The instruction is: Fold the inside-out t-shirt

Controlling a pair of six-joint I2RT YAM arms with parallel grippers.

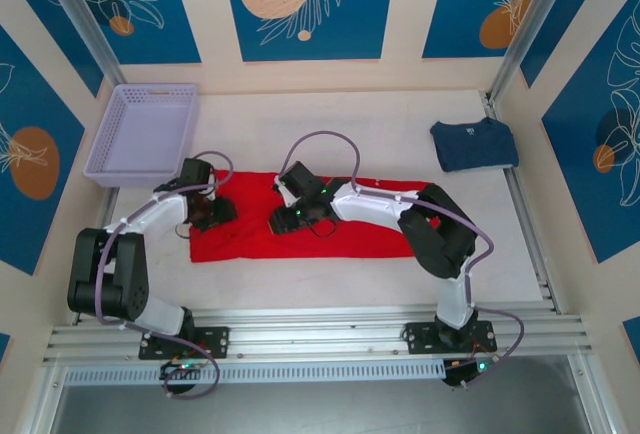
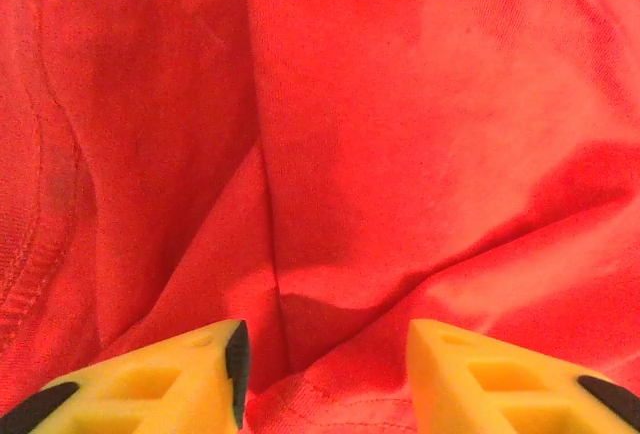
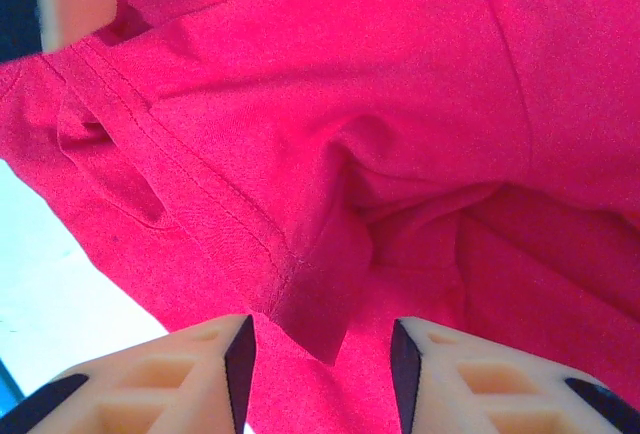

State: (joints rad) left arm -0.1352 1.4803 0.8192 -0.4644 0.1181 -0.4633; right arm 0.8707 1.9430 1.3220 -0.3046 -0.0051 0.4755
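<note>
The inside-out t-shirt (image 1: 360, 236), bright red, lies spread in a wide strip across the middle of the table. My left gripper (image 1: 207, 214) is down on its left end. In the left wrist view its yellow jaws (image 2: 325, 364) stand apart over creased red cloth (image 2: 400, 154), with a stitched hem edge lying between them. My right gripper (image 1: 287, 218) sits on the shirt left of centre. In the right wrist view its jaws (image 3: 320, 364) are apart around a raised fold of red cloth (image 3: 350, 104) beside a seam, with gaps on both sides.
A lavender plastic basket (image 1: 145, 134) stands at the back left of the table. A folded navy blue t-shirt (image 1: 475, 144) lies at the back right. Pale table surface (image 3: 60, 284) shows beside the shirt's edge. Metal posts and rails frame the table.
</note>
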